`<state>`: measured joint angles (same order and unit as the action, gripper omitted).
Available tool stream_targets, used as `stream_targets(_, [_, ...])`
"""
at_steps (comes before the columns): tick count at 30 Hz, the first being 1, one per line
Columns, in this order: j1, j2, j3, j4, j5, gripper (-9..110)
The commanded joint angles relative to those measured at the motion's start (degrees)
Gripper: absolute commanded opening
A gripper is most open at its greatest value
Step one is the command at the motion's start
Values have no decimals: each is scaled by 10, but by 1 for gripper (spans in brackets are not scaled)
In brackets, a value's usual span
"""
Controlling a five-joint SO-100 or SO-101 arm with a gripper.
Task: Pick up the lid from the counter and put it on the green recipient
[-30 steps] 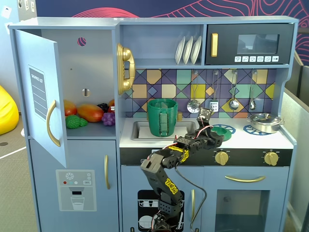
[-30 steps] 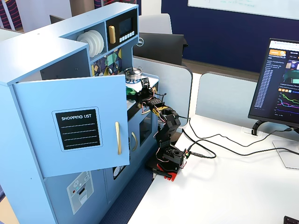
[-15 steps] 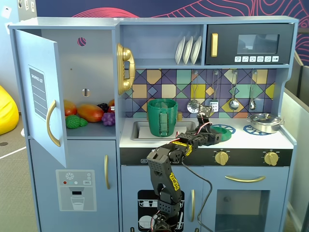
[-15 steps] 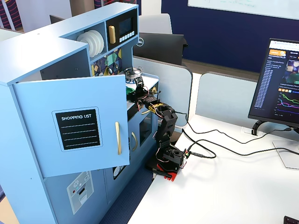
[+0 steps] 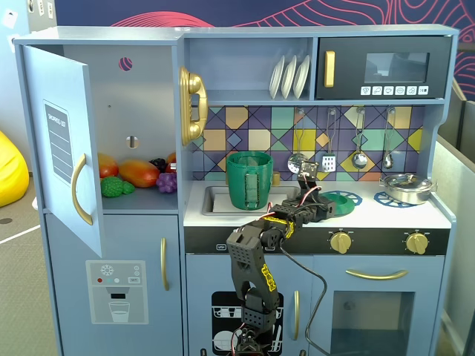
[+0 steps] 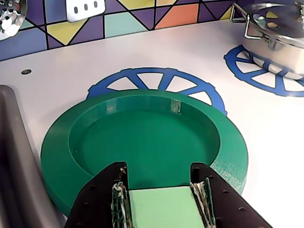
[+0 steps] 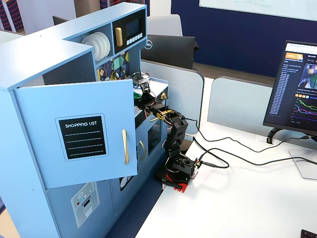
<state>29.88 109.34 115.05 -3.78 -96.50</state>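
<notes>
The green lid point(image 6: 142, 137) lies flat on the white counter over the left blue burner ring point(image 6: 156, 83); in a fixed view it point(image 5: 345, 198) shows right of the sink. Its pale green strap handle point(image 6: 159, 206) sits between my jaws. My gripper point(image 6: 159, 173) is shut on that strap, with both pads against its sides; in a fixed view the gripper point(image 5: 325, 208) is at the lid's near edge. The tall dark green pot point(image 5: 249, 180) stands upright in the sink, left of the lid, open on top. The lid is not lifted off the counter.
A silver steel pot point(image 5: 406, 187) with its lid sits on the right burner, also in the wrist view point(image 6: 280, 33). The sink rim point(image 6: 14, 156) is just left of the lid. Utensils point(image 5: 360, 141) hang on the tiled backsplash. The fridge door point(image 5: 63, 148) stands open at left.
</notes>
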Motion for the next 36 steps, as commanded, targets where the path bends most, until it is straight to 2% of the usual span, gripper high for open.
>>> stream_targets(1, [4, 35, -91, 3, 17, 0])
stream_targets(9, [-4, 76, -226, 108, 78, 0])
stream_targets(19, [-120, 109, -360, 241, 75, 0])
stream_targets(36, [-262, 74, -379, 273, 13, 0])
